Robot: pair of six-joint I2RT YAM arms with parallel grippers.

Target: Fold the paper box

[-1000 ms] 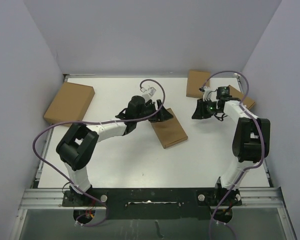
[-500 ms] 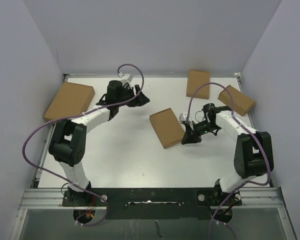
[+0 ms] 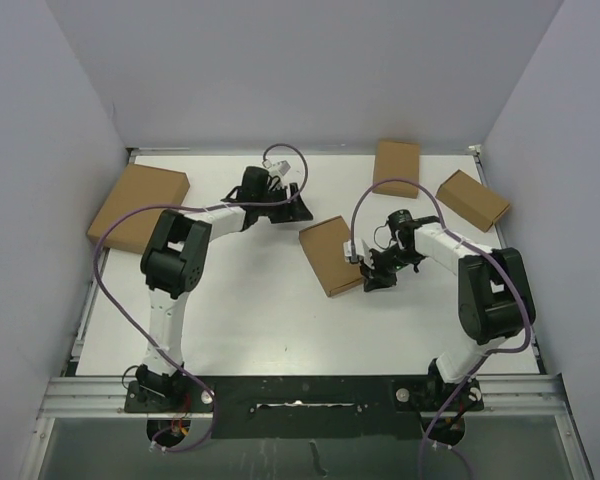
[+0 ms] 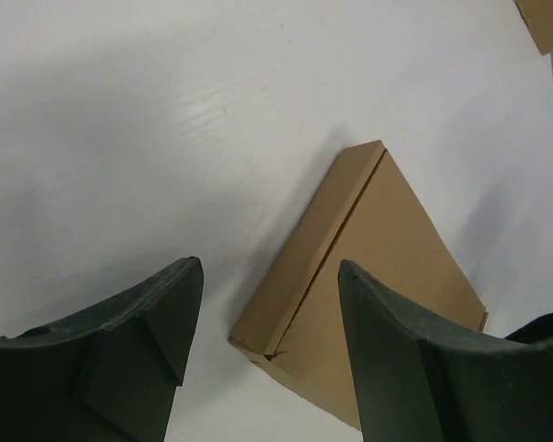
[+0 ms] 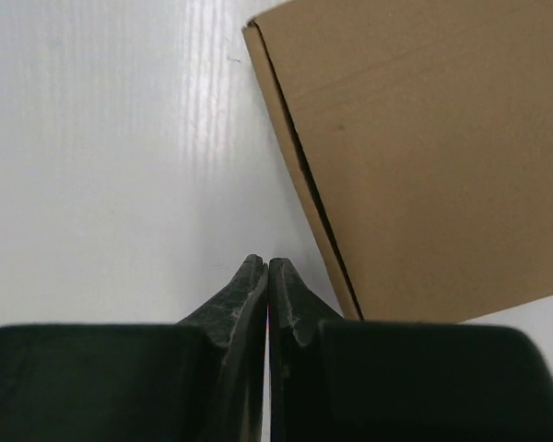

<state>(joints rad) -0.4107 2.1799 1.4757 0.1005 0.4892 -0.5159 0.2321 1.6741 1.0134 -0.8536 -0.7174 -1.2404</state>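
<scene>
While the brown paper box (image 3: pixel 336 256) is lying flat near the middle of the white table (image 3: pixel 250 310), the arms around it are being rearranged. A second ago the box was being partly covered by the left gripper (image 3: pixel 292 203); now that gripper is being held clear of it, back and to the left, with its fingers (image 4: pixel 157 318) spread wide and nothing between them. From the left wrist view the box (image 4: pixel 369 295) is being seen past those fingers as a closed, flattened shape with one flap seam running along its length.

Over the same second the right gripper (image 3: pixel 370 274) is being brought in from farther back on the table to the box's right edge. Its jaws are being shown pressed together in the right wrist view (image 5: pixel 267 276), holding nothing, with the tips just beside the box's near corner (image 5: pixel 415 157).

Judged from this, the box is being approached by the right arm, and the closed tips are probably being lined up to nudge or lift an edge. Whether the box is being opened out or is already folded flat cannot be settled. Three other flat brown boxes (image 3: pixel 138 205) (image 3: pixel 396 167) (image 3: pixel 472 200) are being left along the far edge.
</scene>
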